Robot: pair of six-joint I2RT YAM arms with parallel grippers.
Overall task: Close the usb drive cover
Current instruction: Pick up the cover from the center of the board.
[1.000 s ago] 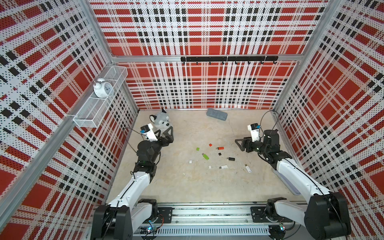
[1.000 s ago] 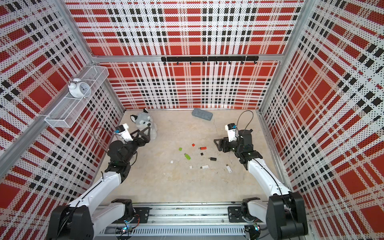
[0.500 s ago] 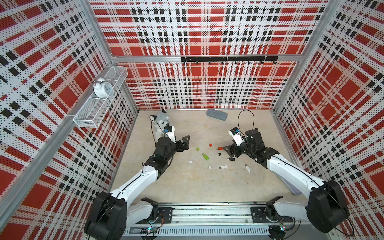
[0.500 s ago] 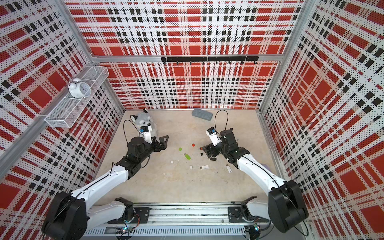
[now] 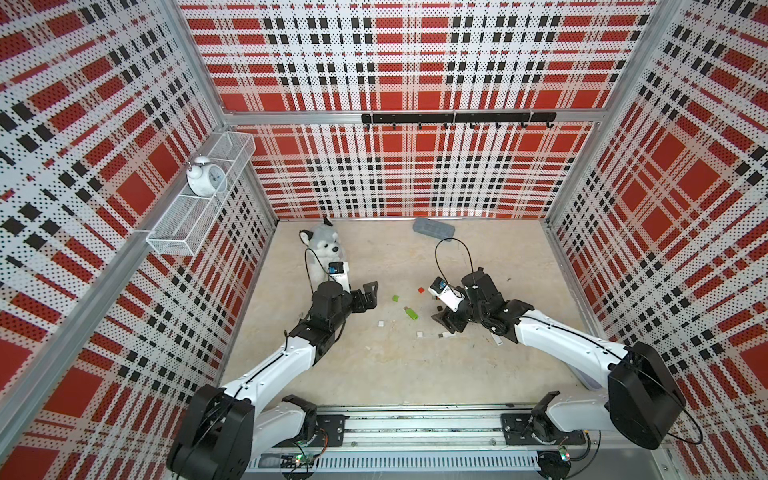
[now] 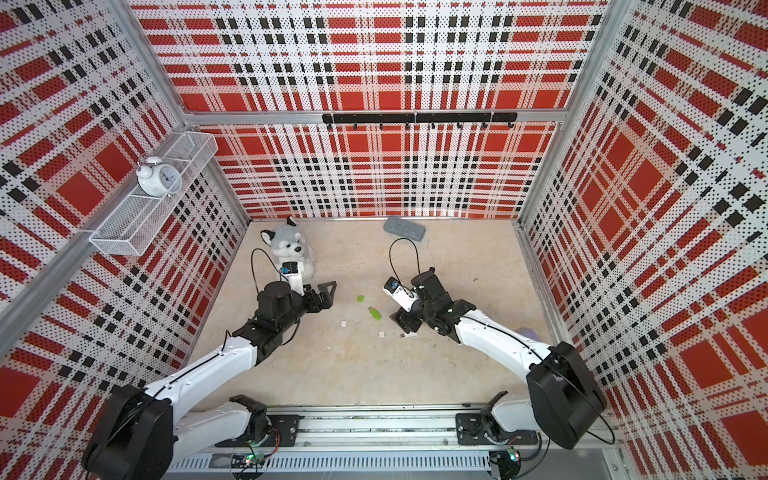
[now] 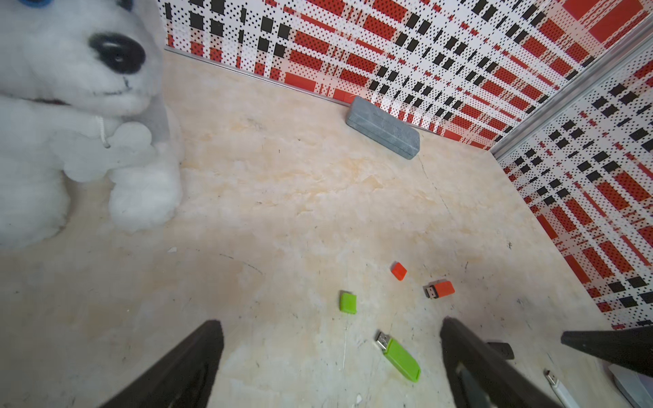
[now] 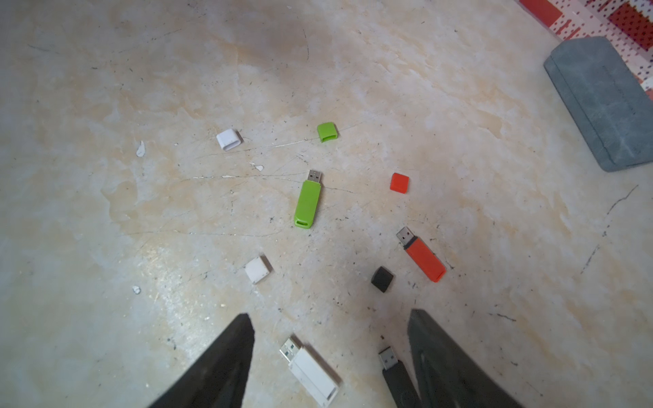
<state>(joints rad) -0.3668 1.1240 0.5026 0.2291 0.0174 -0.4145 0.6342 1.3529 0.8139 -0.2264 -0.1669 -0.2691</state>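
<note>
In both top views my left jaws hang open and empty above the counter (image 5: pixel 374 374), near the plush husky (image 5: pixel 324 245). My right jaws sit low over the scattered drives near the counter's middle. The green drive (image 6: pixel 375 313) lies between my two arms. The green cap (image 6: pixel 360 298) lies apart from it, nearer my left arm. A grey case (image 5: pixel 432 227) rests by the back wall.

From my left wrist, the jaws stand wide apart, holding nothing. The green drive (image 7: pixel 401 356) shows between them on the counter below, plug bare, with the green cap (image 7: pixel 348 302) beyond it. The orange drive (image 7: pixel 441 289) and orange cap (image 7: pixel 399 271) lie separately, farther off.

From my right wrist, the jaws are apart and clamped on nothing. The white drive (image 8: pixel 311 371) lies flat between them, uncapped. The black drive (image 8: pixel 395 374) lies just beside the inner edge of one of them. Ahead, the black cap (image 8: pixel 382 279), a white cap (image 8: pixel 258 269) and a second white cap (image 8: pixel 229 139) lie loose, none fitted.
</note>
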